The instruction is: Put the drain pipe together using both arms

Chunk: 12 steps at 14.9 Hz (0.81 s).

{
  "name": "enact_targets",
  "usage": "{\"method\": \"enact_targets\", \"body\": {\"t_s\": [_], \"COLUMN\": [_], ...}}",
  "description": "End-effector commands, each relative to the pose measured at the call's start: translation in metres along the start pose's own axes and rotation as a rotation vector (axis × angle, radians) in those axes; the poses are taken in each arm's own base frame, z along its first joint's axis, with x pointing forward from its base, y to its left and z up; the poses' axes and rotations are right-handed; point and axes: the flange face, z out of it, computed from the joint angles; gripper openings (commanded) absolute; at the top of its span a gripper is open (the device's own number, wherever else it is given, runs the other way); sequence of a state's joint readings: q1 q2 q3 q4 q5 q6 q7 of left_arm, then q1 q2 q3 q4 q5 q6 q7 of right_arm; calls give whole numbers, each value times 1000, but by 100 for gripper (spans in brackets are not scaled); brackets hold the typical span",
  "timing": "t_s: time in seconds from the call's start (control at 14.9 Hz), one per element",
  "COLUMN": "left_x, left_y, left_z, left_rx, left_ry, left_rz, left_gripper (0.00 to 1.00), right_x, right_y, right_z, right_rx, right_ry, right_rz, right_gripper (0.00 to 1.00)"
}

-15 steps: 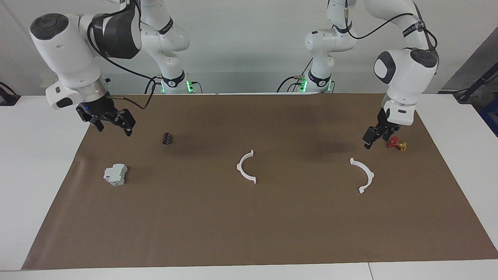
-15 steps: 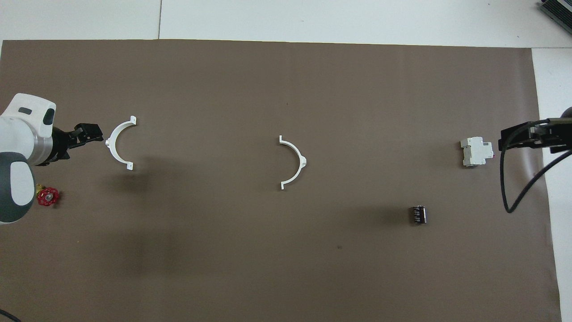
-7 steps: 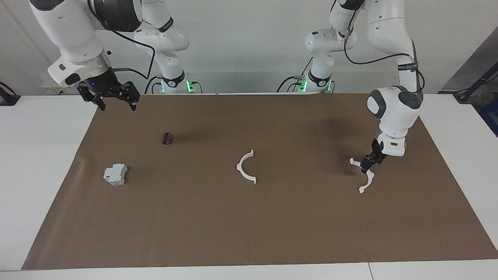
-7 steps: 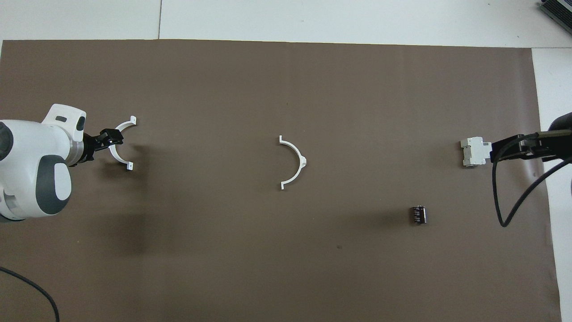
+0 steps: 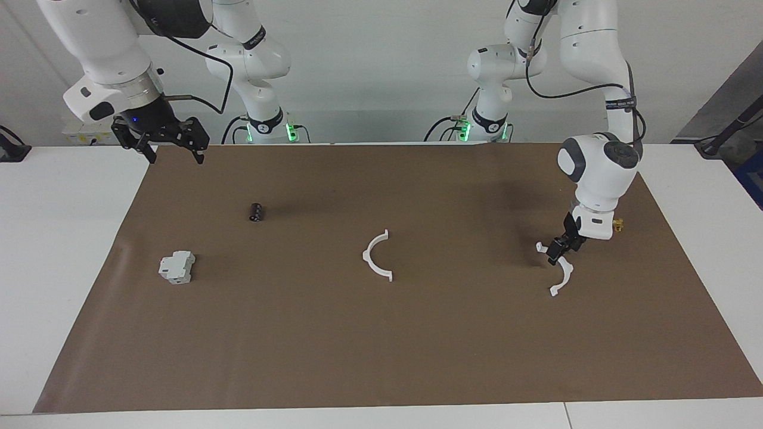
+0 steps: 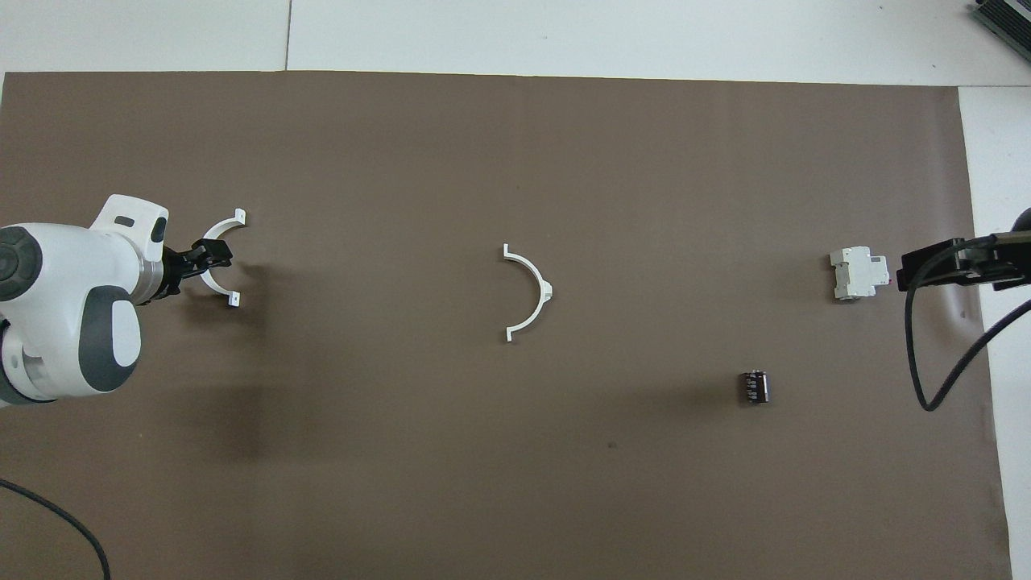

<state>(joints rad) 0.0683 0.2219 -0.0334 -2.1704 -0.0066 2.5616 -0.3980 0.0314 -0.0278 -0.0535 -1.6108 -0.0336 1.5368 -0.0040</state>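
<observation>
The left gripper (image 5: 560, 253) is down at a half-ring (image 5: 557, 268) near the table's edge, jaws just starting to close; the right gripper (image 5: 170, 146) hovers with jaws spread.

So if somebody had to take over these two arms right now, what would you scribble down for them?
Left gripper: down at the half-ring at the left arm's end of the brown mat, at its mid-arc; grip not confirmed.
Right gripper: open, holding nothing, raised over the mat's edge at the right arm's end; this arm waits.
Second half-ring: flat at mid-mat, untouched.
Done: nothing joined.
Left: grasp both halves, bring them together into one ring.
Ignore the grey-white block and black cylinder.
</observation>
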Motion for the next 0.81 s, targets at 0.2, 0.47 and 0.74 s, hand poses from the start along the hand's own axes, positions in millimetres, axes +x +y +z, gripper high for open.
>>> {"method": "enact_targets", "body": {"t_s": [0.2,0.47,0.74], "left_x": [-10,-12,-7], "left_y": [6,6,8], "left_z": [-2,-1,-16], "left_rx": [24,41,56], "left_ry": [26,22,0], "left_rz": [50,74,76], "left_gripper": [5,0,0], "right_x": [-1,-1,-1], "right_y": [1,-4,-3], "right_z": [3,1,1], "right_rx": [20,20,20], "right_ry": [-9,-4,-6], "right_rz": [-10,-20,-19], "right_gripper": [100,100,100]}}
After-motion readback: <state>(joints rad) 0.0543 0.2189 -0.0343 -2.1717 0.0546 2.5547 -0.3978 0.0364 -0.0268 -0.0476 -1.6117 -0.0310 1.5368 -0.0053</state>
